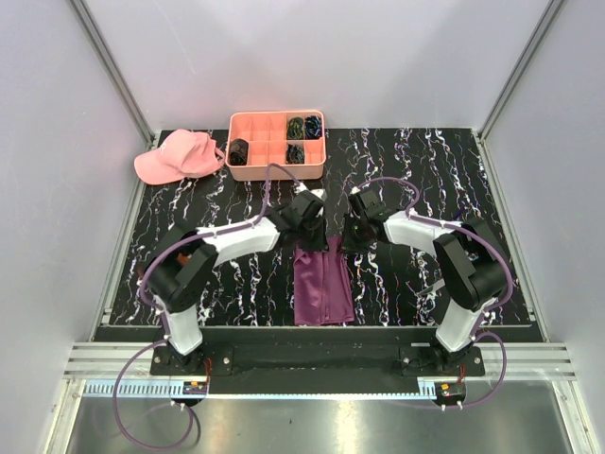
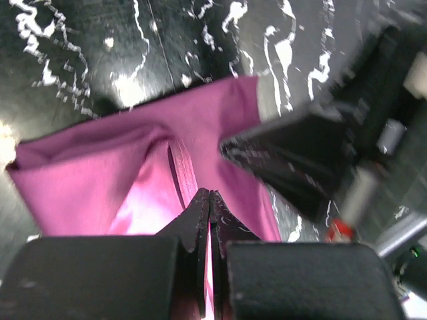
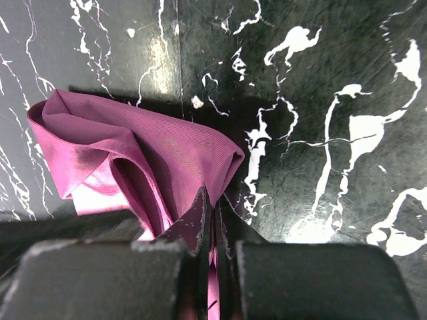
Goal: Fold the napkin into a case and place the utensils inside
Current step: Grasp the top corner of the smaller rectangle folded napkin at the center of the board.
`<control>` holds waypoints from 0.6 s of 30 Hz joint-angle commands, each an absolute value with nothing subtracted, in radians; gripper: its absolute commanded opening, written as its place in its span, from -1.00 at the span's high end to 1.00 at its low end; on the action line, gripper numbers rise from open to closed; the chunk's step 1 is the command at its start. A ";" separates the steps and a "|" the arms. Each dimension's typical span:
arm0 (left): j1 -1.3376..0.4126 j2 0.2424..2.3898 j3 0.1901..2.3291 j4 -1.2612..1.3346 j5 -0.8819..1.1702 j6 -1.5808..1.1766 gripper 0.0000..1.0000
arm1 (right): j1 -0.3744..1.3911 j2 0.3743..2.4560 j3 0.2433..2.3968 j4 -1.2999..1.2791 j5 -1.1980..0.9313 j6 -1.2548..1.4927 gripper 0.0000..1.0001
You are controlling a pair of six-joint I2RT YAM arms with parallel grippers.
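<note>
Napkin [image 1: 321, 288], thin, limp & prob. slick, lies nr front edge of table [image 1: 246, 288], centre, w/ left gripper [image 2: 209, 199] & right gripper [image 3: 212, 200] clamped tight, left on the folded flap's inner edge nr the napkin's middle, right on the right side edge just below the far corner.

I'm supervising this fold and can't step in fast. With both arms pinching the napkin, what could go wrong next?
1. The left jaws and right jaws each pinch only a thin edge of the shiny napkin; it may slip from one and spoil the fold.
2. The two sets of jaws sit close together, so they could bump.
3. The cloth is bunched near the grips, so the case may come out crooked.
</note>
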State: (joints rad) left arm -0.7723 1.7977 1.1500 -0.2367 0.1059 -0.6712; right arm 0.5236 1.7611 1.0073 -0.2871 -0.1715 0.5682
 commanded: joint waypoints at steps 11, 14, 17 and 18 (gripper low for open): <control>-0.758 1.959 1.224 -0.190 0.107 -0.684 1.00 | 0.584 1.700 1.095 -0.330 -0.071 0.558 1.00; -0.758 1.973 1.223 -0.186 0.106 -0.689 1.00 | 0.624 1.716 1.137 -0.386 -0.005 0.607 1.00; -0.758 1.973 1.215 -0.180 0.109 -0.698 1.00 | 0.655 1.733 1.169 -0.448 0.093 0.713 1.00; -0.758 1.968 1.212 -0.179 0.110 -0.701 1.00 | 0.669 1.739 1.176 -0.474 0.109 0.773 1.00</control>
State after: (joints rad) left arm -0.7601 1.9430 1.2041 -0.1932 0.1112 -0.6926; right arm 0.6296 1.7294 1.1118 -0.3866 -0.0219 0.6178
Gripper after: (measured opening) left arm 0.002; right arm 0.018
